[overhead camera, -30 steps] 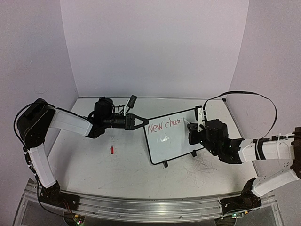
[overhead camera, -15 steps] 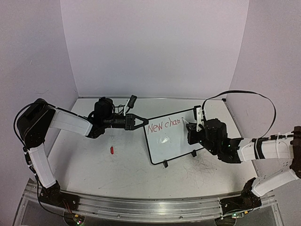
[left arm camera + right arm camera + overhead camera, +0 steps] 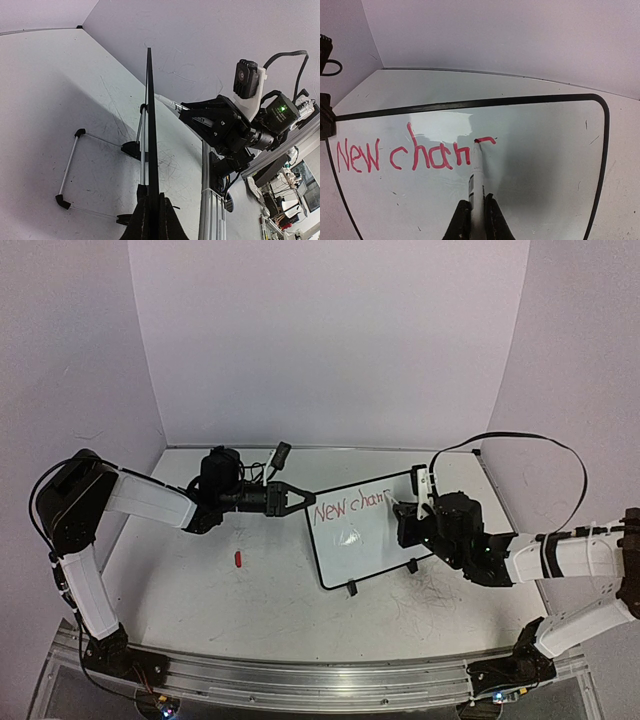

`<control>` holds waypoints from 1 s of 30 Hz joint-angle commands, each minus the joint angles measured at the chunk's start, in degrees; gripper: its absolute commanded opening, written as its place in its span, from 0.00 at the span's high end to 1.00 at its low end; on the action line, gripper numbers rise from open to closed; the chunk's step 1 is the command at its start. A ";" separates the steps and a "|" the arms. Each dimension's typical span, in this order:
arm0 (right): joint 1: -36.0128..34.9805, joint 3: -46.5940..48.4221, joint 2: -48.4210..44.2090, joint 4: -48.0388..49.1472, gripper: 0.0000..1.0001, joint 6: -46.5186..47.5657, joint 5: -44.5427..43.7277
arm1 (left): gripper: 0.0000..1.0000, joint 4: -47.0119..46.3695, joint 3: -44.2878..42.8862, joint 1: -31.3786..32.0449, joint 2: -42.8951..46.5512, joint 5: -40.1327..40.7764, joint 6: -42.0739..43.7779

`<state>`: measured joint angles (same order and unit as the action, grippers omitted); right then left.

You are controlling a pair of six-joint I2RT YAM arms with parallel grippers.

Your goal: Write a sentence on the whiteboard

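Found right gripper [image 3: 478, 214] clamped shut on a white marker [image 3: 478, 172], barrel running up between the fingers. Saw its red tip touching the whiteboard [image 3: 545, 150] at the left end of a short stroke. Read the red handwriting left of that stroke as "New cha" plus one more letter, either r or n; could not settle which. Placed all the writing along the upper part of the board, right half bare.

Found left gripper [image 3: 152, 212] closed on the board's thin black frame, pinching its left edge, seen edge-on from that wrist. Noted a wire stand [image 3: 70, 167] with black feet on the board's back side, resting on the table [image 3: 250, 610].

Located the board right of centre on the tabletop, propped at a tilt between the two grippers. Logged a small red cap [image 3: 238, 559] lying on the table, well apart from the board, near the left arm. Spotted a small black object [image 3: 283, 452] by the back wall; could not identify it.
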<state>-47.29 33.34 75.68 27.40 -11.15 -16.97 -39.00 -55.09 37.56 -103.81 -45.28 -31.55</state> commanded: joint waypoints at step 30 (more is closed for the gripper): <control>-0.29 -2.12 -1.63 -4.39 1.00 -3.46 -1.99 | 1.00 2.48 -1.41 0.76 -0.60 -2.38 -0.55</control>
<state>-47.56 31.73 74.54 25.71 -13.82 -16.43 -39.03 -55.09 37.56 -103.90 -45.25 -31.55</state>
